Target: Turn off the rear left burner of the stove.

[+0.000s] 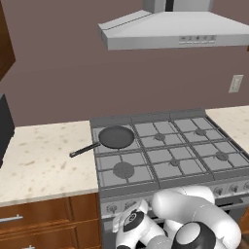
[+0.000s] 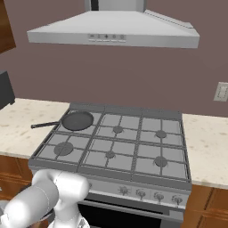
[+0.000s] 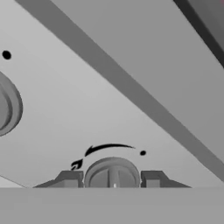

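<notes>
left base view — arm: we see it folded low in front of the stove point(image 1: 165, 146), white links bunched at the lower right, hand end point(image 1: 130, 221) pressed up near the front panel's left end. We can't read the fingers from here.
left base view — task thing: rear left burner point(image 1: 116, 137) is the back-left grate section, covered by a dark frying pan point(image 1: 115, 136); pan handle sticks out left over the speckled counter point(image 1: 44, 155).
left base view — surroundings: range hood point(image 1: 175, 29) overhead, wall outlet point(image 1: 236, 83) to the right, wood drawers point(image 1: 44, 223) below the counter.
right base view — arm: the white elbow point(image 2: 49, 196) sits at lower left, below the stove's front edge.
right base view — knobs: row of small round knobs point(image 2: 147, 194) on the front panel, right of the arm, unobstructed.
right base view — room: counter flanks the stove on both sides; cooktop bare apart from the pan.
hand view — gripper point(image 3: 111, 179): both dark tips straddle a round knob point(image 3: 112, 174), one close to each side. We can't tell whether they touch it.
hand view — panel: flame mark and arc above that knob; second knob point(image 3: 6, 107) at the left edge.
</notes>
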